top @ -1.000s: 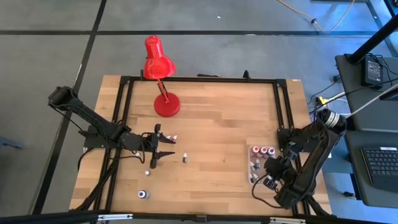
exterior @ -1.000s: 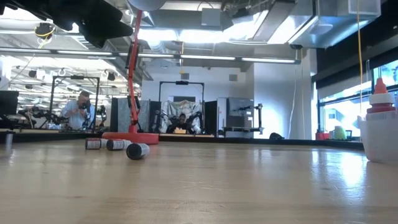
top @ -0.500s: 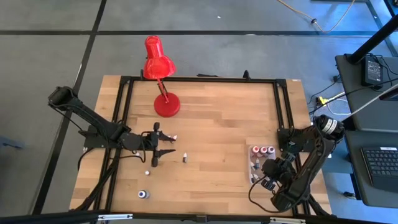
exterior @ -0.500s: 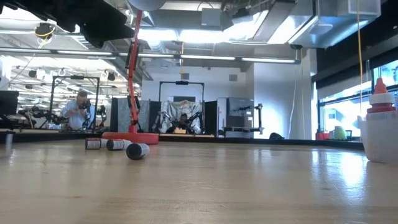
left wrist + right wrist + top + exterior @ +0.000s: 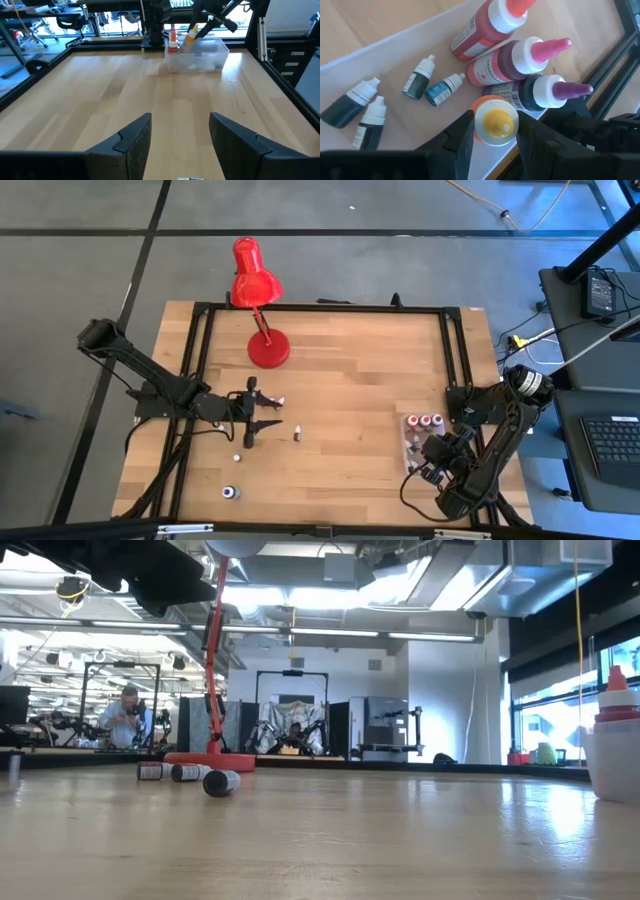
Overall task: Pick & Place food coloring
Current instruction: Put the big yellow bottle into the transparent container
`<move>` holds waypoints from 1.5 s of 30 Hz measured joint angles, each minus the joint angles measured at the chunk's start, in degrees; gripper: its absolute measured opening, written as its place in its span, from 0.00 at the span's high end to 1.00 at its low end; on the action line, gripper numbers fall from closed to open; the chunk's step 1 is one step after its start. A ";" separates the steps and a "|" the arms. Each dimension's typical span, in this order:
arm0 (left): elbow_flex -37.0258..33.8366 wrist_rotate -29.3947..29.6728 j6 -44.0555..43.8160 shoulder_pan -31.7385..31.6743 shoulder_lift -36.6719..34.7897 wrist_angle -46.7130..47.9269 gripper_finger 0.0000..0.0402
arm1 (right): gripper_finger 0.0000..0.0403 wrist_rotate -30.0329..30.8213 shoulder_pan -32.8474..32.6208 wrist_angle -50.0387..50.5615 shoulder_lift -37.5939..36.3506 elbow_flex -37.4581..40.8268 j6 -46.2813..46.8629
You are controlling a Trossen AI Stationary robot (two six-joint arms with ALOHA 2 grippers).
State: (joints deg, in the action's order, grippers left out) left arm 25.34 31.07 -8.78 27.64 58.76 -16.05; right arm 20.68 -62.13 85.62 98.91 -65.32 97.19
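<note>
Worktop: pale wood, black-framed.
Red lamp: far edge.
Clear tub: right side, holding bottles.
Right gripper: over the tub, clenched on an orange bottle with a yellow cap.
Left gripper: released, fingers spread, above left-centre worktop.
Small dropper bottles: lying in the tub; others loose on the worktop.

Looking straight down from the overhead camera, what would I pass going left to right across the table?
Left hand → red lamp base → small bottle → clear tub of bottles → right hand.

Pale wooden table, glossy red lamp, clear plastic tub
</note>
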 joint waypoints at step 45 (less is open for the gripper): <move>0.00 -0.03 -0.04 0.00 -0.01 -0.02 0.52 | 0.39 -2.43 0.00 2.83 -0.02 0.00 0.23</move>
State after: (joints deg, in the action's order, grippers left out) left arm 25.34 31.04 -8.82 27.64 58.75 -16.07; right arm 18.25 -62.13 88.45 98.89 -65.32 97.42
